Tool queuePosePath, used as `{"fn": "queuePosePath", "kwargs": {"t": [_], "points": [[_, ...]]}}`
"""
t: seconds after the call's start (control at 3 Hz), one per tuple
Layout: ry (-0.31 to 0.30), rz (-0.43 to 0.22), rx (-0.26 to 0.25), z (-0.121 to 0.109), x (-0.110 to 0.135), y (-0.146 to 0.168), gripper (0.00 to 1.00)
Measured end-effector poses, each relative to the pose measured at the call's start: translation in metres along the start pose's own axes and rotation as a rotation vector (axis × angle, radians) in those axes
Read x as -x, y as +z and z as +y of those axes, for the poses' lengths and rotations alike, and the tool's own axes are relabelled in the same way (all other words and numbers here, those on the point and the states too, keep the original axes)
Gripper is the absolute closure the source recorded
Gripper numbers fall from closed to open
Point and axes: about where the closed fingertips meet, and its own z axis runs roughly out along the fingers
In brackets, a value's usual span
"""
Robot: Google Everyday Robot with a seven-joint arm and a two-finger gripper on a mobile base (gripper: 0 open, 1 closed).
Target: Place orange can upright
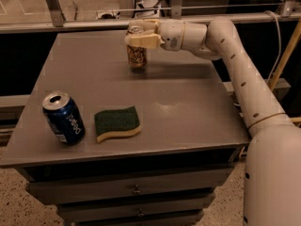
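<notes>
The orange can [137, 56] stands upright on the grey table [188, 107] near its far edge, centre-left; its base seems to rest on the tabletop. It is orange-brown with mottled print and a silver top. My gripper [139, 37] reaches in from the right on the white arm [235, 55]. It sits around the can's upper part, one cream finger [140, 41] lying across the can's front just below the rim. The fingers are opening around the can.
A blue Pepsi can [63, 118] stands slightly tilted at the table's front left. A green and yellow sponge [117, 123] lies just right of it. Drawers are below the tabletop. A metal rail [70, 26] runs behind the far edge.
</notes>
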Motion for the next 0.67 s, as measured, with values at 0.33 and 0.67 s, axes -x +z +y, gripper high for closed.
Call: {"fn": "queuePosePath", "kwargs": {"t": [0.33, 0.67], "points": [[0.0, -0.001, 0.005, 0.0011, 0.0001, 0.0033, 0.0], [0.0, -0.001, 0.005, 0.0011, 0.0001, 0.0034, 0.0]]}}
